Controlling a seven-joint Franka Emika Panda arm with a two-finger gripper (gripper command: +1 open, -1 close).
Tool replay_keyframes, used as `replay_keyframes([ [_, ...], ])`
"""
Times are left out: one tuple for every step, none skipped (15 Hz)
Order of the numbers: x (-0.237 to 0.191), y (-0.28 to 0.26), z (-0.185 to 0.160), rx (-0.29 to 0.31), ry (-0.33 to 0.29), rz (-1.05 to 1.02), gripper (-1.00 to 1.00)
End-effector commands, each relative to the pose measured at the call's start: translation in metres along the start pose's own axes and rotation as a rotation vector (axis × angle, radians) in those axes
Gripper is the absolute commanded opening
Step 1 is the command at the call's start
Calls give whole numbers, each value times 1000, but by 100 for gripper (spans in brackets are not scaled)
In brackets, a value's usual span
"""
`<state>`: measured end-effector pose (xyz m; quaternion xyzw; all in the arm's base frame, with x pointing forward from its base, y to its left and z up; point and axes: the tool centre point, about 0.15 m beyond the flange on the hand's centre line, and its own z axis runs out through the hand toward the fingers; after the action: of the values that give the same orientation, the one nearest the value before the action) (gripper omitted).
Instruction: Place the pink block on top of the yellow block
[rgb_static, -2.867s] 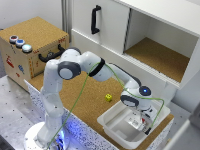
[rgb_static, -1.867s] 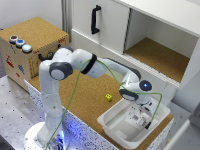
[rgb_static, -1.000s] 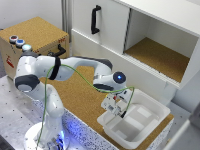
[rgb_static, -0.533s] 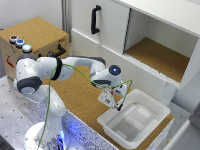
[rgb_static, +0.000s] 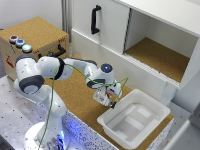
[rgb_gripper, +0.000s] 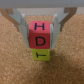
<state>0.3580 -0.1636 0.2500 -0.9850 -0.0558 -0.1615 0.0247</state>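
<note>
Wrist view: the gripper (rgb_gripper: 41, 31) is clenched on the pink block (rgb_gripper: 40, 34), one finger (rgb_gripper: 22, 25) pressed to each side face. The block's two visible faces bear dark letters, one "H" and one "D". Directly beneath it sits the yellow block (rgb_gripper: 40, 54); whether its top face meets the underside of the pink block, and whether any weight rests on it, cannot be told. The two blocks are aligned, both upright. The yellow block stands on a brown cork-like surface (rgb_gripper: 15, 65).

Exterior view: the arm (rgb_static: 75, 67) reaches from its base at lower left of the frame toward centre, with the gripper (rgb_static: 104, 97) pointing down over the cork countertop (rgb_static: 75, 95). The pink block (rgb_static: 103, 97) shows as a small reddish patch between the fingers; the yellow block is too small to confirm here. A white bin (rgb_static: 132, 122) sits just beside the gripper, toward lower right. A white cabinet (rgb_static: 145, 35) fills the upper right.
</note>
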Motion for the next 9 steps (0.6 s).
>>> replay_keyframes([
  [9, -11, 20, -149, -39, 20, -100],
  [10, -10, 20, -152, -37, 23, -100],
  [11, -9, 22, -155, -39, 24, -100],
  [13, -8, 24, -150, -43, 25, -100],
  [14, -9, 26, -151, -43, 27, -100],
  [16, -11, 29, -153, -54, 20, -100],
  [17, -10, 34, -158, -74, 28, -100],
  [17, -12, 37, -172, -82, 20, 100],
  [18, -10, 38, -180, -90, 33, 100],
])
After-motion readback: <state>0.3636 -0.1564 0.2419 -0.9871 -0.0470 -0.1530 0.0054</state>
